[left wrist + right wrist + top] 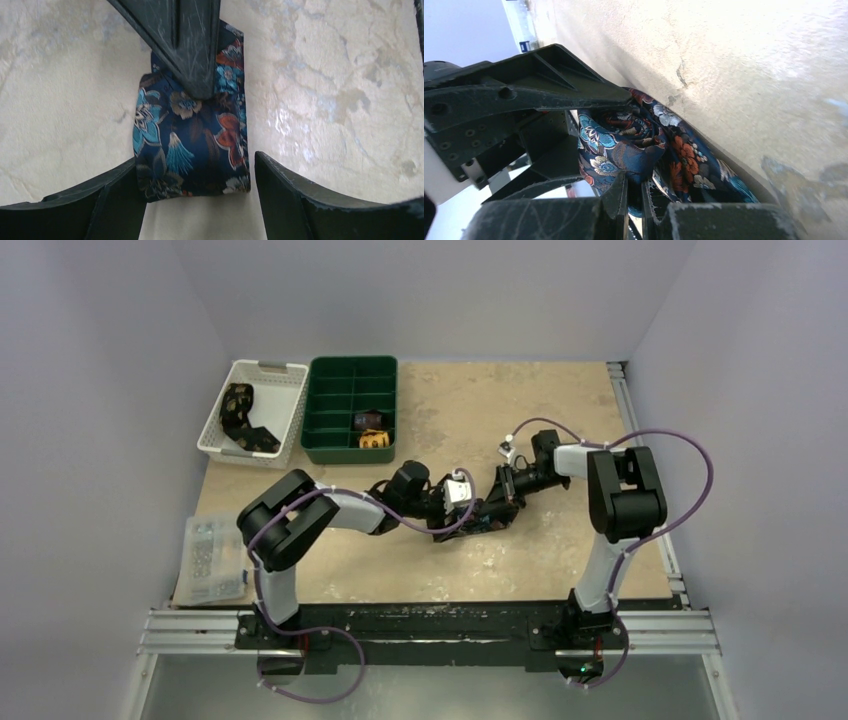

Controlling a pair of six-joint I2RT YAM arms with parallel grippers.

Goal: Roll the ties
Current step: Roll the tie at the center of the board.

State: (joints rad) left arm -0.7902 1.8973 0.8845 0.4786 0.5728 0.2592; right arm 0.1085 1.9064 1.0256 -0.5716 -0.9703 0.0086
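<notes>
A dark navy tie [192, 145] with blue and orange flowers lies rolled into a short bundle on the beige table. My left gripper [200, 192] stands open astride the roll. Its left finger [100, 202] is against the roll's edge, and its right finger [300, 200] is a small gap off. My right gripper [636, 192] is shut on a fold of the same tie [684, 160]. Its black fingertip [187, 50] reaches down onto the roll from the far side. In the top view both grippers meet at mid-table, left [468, 516] and right [497, 503], and hide most of the tie.
A white basket [268, 368] at the back left holds a black-and-gold tie [240, 408]. Beside it a green compartment tray [353, 361] holds a rolled yellow tie [373, 439] and a dark one [363, 420]. A clear plastic box [212, 558] sits at the table's left edge.
</notes>
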